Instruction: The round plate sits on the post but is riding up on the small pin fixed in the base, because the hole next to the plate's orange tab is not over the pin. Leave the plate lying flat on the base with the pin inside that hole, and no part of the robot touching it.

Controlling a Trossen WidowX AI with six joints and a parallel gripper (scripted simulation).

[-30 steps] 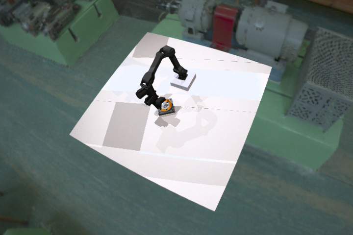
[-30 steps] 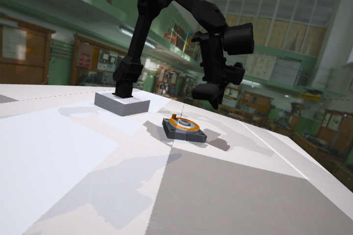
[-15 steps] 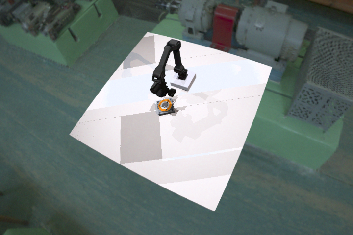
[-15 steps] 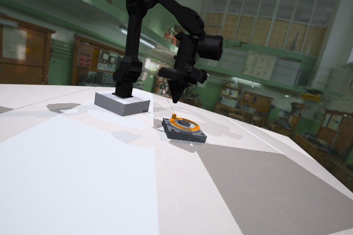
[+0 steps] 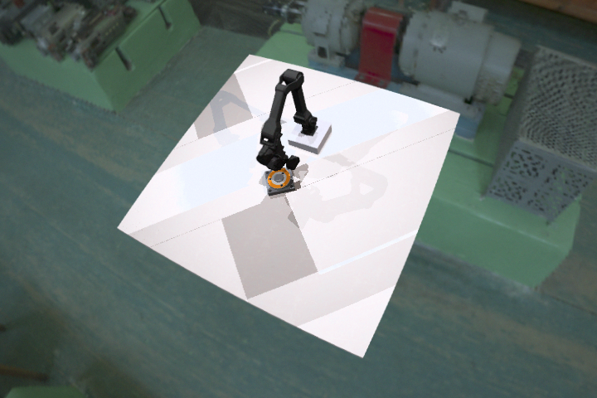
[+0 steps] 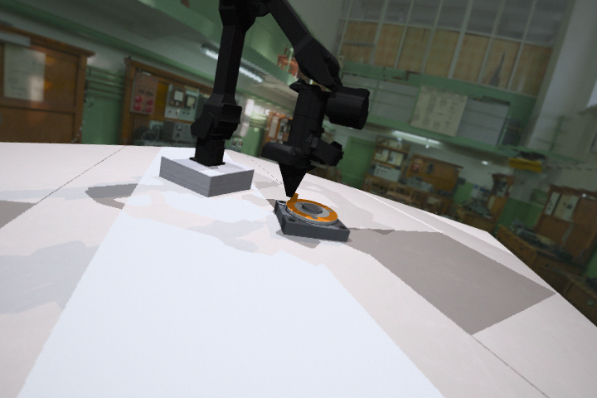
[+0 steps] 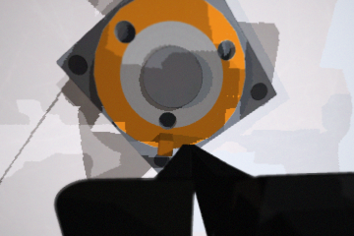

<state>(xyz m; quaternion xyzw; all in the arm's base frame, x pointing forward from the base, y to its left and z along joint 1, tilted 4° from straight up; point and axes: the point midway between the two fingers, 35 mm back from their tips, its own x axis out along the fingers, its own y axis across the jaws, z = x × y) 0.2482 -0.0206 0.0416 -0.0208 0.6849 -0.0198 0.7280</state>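
The round plate point(image 5: 287, 180) point(image 6: 328, 215) point(image 7: 106, 74), an orange ring with a grey middle, sits around the post point(image 7: 172, 81) on the dark square base point(image 5: 280, 191) point(image 6: 311, 230) point(image 7: 254, 74). Its orange tab point(image 6: 295, 198) point(image 7: 165, 147) stands up at the rim on the arm's side. A dark hole point(image 7: 167, 119) lies just inward of the tab. The pin cannot be made out, and whether the plate lies flat is unclear. My gripper point(image 6: 289, 195) point(image 7: 188, 150) is shut and empty. Its joined tips are beside the tab, low over the base's edge; contact cannot be told.
The arm stands on a pale block point(image 5: 303, 143) point(image 6: 186, 177) behind the base. Dark holes show near the base's corners. The white table point(image 5: 356, 300) point(image 6: 191, 328) carries shadows of the arm. Machinery is in the background beyond the table edge.
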